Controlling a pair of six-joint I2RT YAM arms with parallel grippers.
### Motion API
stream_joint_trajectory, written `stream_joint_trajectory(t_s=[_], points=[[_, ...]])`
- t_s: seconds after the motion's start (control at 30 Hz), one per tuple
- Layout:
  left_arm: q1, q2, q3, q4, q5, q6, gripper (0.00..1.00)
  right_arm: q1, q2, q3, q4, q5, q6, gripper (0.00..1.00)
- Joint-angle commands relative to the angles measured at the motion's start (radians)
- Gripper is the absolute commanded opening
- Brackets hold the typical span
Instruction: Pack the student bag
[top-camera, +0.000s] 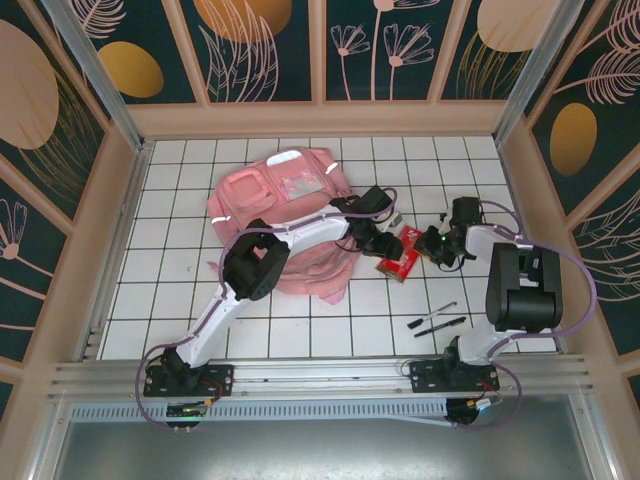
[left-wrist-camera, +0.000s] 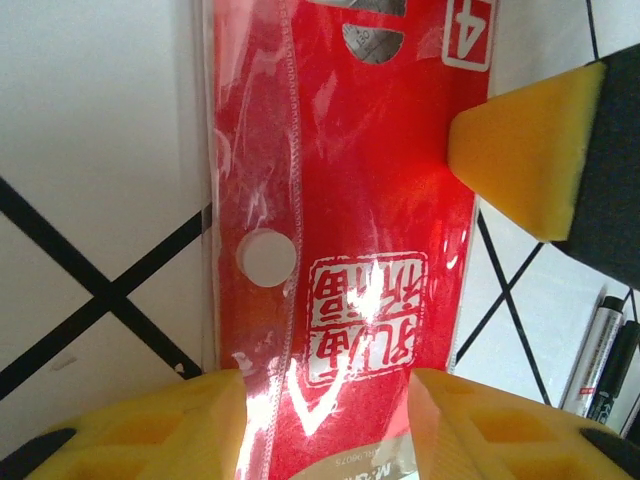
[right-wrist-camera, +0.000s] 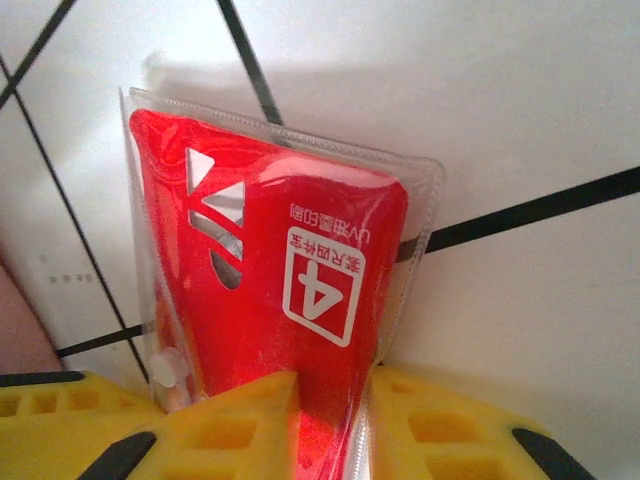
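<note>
Top external: you see the whole table (top-camera: 180, 250) from above, with the arm bases at the near edge.
Student bag (top-camera: 262, 195): it lies flat on the left half of the tiles, front pocket up, left of both grippers. You cannot tell whether any zip stands open.
Left arm: it stretches from its base across the bag's right side, wrist past the bag's edge. It is the arm nearer the bag.
Left gripper (top-camera: 380, 240): it sits just right of the bag, at one long side of the red packet (top-camera: 403, 256). In the left wrist view its yellow pads (left-wrist-camera: 150, 430) stand partway apart with the packet running out between them. You cannot tell whether they pinch it or only straddle it.
Red packet: a plastic sleeve between the 2 grippers, its long axis running from front left to back right, across the line between them. The end marked 4 points toward the back right.
Right gripper (top-camera: 442, 246): it is at the other long side. In the right wrist view its pads stand part open over the packet's edge, so read it as not yet clamped on the packet.
Right arm: folded high near its base, forearm reaching in toward the middle.
Pens (top-camera: 437, 322): 2 lie loose near the right base, apart from both grippers.
Relation to mind: the bag lies left of the packet, so the carry likely goes left along the left arm's reach. 1 gripper probably has to close first.
</note>
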Motion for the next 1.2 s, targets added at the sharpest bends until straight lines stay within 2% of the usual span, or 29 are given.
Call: stream_joint_trajectory(t_s=[0.0, 0.13, 0.23, 0.33, 0.37, 0.47, 0.53, 0.67, 0.77, 0.8, 0.9, 0.97, 1.17], points=[[-0.008, 0.041, -0.023, -0.001, -0.022, -0.014, 0.43, 0.038, -0.012, -0.024, -0.005, -0.168, -0.003, 0.28], [-0.007, 0.045, -0.052, 0.015, -0.027, -0.003, 0.38, 0.030, 0.031, -0.049, 0.045, -0.264, 0.006, 0.34], [-0.006, 0.043, -0.064, 0.024, -0.025, 0.006, 0.37, 0.038, 0.040, -0.074, 0.080, -0.293, 0.011, 0.31], [-0.003, 0.029, -0.066, 0.024, -0.024, 0.018, 0.36, 0.040, 0.028, -0.088, 0.096, -0.297, 0.015, 0.19], [0.000, 0.018, -0.066, 0.022, -0.023, 0.022, 0.36, 0.040, 0.014, -0.089, 0.093, -0.279, 0.014, 0.14], [0.008, -0.039, -0.001, -0.046, -0.009, 0.036, 0.36, 0.040, -0.071, -0.074, 0.045, -0.200, 0.021, 0.07], [0.008, -0.112, 0.054, -0.103, -0.025, 0.077, 0.38, 0.033, -0.138, -0.054, 0.005, -0.150, 0.033, 0.00], [0.015, -0.275, 0.092, -0.234, -0.216, 0.242, 0.45, 0.004, -0.259, -0.006, -0.050, -0.083, 0.071, 0.00], [0.032, -0.354, 0.019, -0.347, -0.373, 0.389, 0.55, -0.011, -0.329, 0.028, -0.074, -0.027, 0.102, 0.00], [0.036, -0.374, -0.021, -0.382, -0.463, 0.409, 0.58, -0.013, -0.351, 0.038, -0.080, -0.012, 0.110, 0.00], [0.037, -0.416, -0.150, -0.440, -0.633, 0.439, 0.60, -0.018, -0.383, 0.075, -0.110, -0.002, 0.106, 0.00], [0.038, -0.449, -0.257, -0.419, -0.731, 0.422, 0.70, -0.018, -0.386, 0.105, -0.143, -0.010, 0.092, 0.00], [0.047, -0.479, -0.383, -0.365, -0.872, 0.362, 0.85, -0.013, -0.383, 0.121, -0.167, -0.028, 0.082, 0.00]])
